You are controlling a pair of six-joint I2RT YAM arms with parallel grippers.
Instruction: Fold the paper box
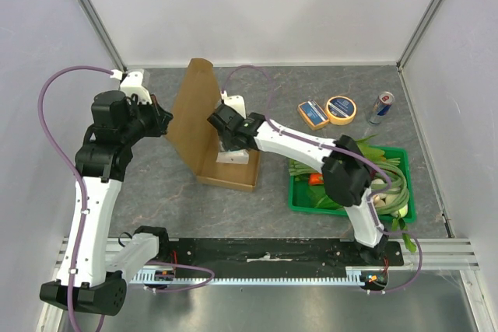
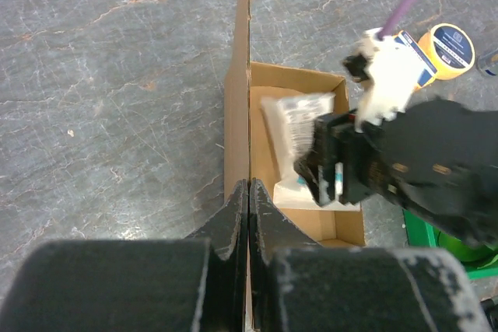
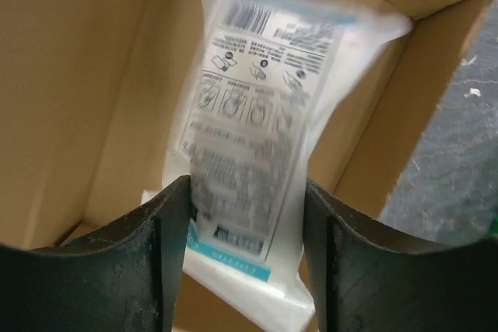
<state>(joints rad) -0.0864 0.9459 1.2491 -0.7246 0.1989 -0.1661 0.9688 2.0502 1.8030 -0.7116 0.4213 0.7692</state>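
The paper box is brown cardboard; its lid stands upright over a shallow tray at mid-table. My left gripper is shut on the lid's thin edge, and in the left wrist view its jaws pinch the cardboard edge-on. My right gripper hangs over the tray, open. In the right wrist view its fingers straddle a blurred white-and-blue packet lying inside the box, with a gap at the right finger. The packet also shows in the left wrist view, partly behind the right gripper.
A green crate of vegetables sits right of the box, under the right arm. A yellow tape roll, a small blue-and-orange pack and a can stand at the back right. Enclosure walls ring the table.
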